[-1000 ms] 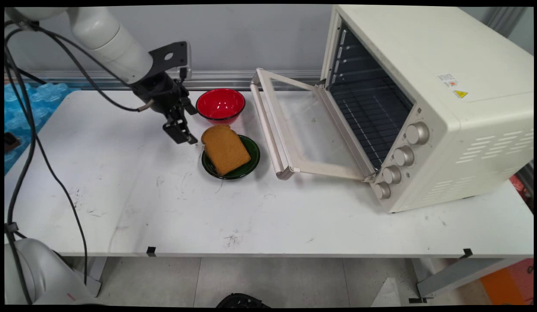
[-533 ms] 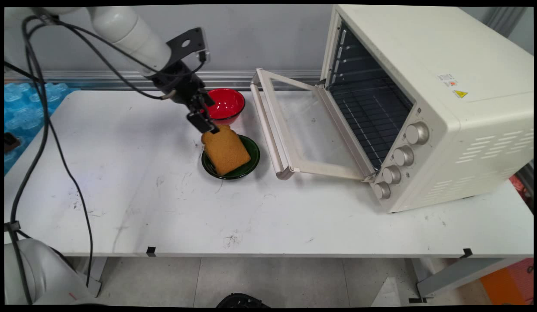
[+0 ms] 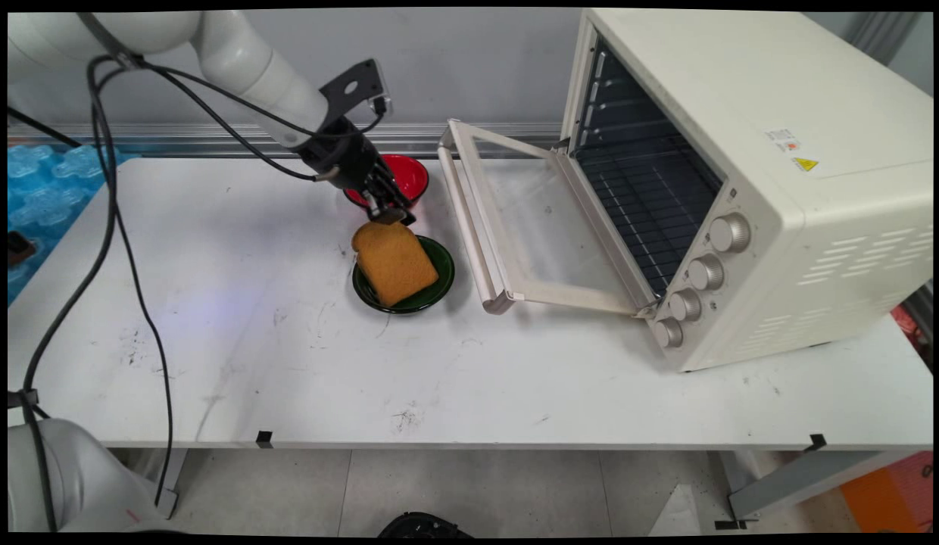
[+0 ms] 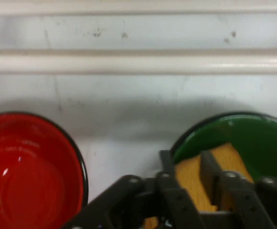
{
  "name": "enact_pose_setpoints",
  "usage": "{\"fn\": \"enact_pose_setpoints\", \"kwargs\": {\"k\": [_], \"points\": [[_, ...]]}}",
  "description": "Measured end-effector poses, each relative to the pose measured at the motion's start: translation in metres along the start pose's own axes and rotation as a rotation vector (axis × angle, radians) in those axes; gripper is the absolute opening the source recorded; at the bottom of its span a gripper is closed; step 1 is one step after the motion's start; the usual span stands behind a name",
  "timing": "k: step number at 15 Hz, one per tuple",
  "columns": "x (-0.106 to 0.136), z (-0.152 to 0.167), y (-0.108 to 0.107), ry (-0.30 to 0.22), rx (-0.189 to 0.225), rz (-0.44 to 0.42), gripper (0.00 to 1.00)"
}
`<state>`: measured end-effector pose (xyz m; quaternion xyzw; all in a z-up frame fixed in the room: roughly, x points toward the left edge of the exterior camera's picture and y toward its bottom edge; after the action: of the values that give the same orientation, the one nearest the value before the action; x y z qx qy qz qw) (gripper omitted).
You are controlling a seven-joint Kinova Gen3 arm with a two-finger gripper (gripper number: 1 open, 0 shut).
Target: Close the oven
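My black 2-finger claw (image 3: 391, 215) hangs at the far end of the golden-brown slice of toast (image 3: 394, 262), right over its rounded top edge, with the fingers pointing down and toward the oven side. In the hand view my 2 fingers (image 4: 172, 177) stand a little apart, and a strip of the toast (image 4: 191, 183) shows between them, so I read them as straddling that end of the slice. Whether the pads already press on it I cannot tell.

The toast lies tilted in the shallow dark green bowl (image 3: 440, 259), its long axis running from my claw toward the table's near side and slightly toward the oven. The far end sticks out past the bowl's rim; the near end rests low inside it. So the slice stretches away from me toward the camera side, not across my fingers.

Just behind my claw sits the glossy red bowl (image 3: 409, 172), partly hidden by my linkage in the main view, and in the hand view it (image 4: 28, 171) lies beside the green bowl (image 4: 257, 138) with a bare strip of table between them. That is the tight side.

On the other side, the cream toaster oven's (image 3: 750, 174) glass door (image 3: 526, 219) hangs open, its long handle bar (image 3: 469, 227) near the green bowl but apart from it. The white table (image 3: 250, 341) toward the near edge is wide and bare of objects.
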<state>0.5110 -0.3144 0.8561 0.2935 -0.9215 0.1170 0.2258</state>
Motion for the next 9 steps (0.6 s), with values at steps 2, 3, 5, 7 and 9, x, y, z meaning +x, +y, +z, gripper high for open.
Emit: {"fn": "enact_pose_setpoints", "kwargs": {"k": [2,3,5,7,9], "points": [[-0.002,0.011,-0.003,0.031,-0.008,0.003,0.0],[-0.003,0.017,-0.004,0.048,-0.012,0.003,0.0],[-0.005,0.025,-0.006,0.072,-0.017,0.002,0.0],[-0.007,0.032,-0.007,0.096,-0.021,-0.001,0.0],[-0.011,0.042,-0.009,0.12,-0.027,-0.003,0.0]]}}
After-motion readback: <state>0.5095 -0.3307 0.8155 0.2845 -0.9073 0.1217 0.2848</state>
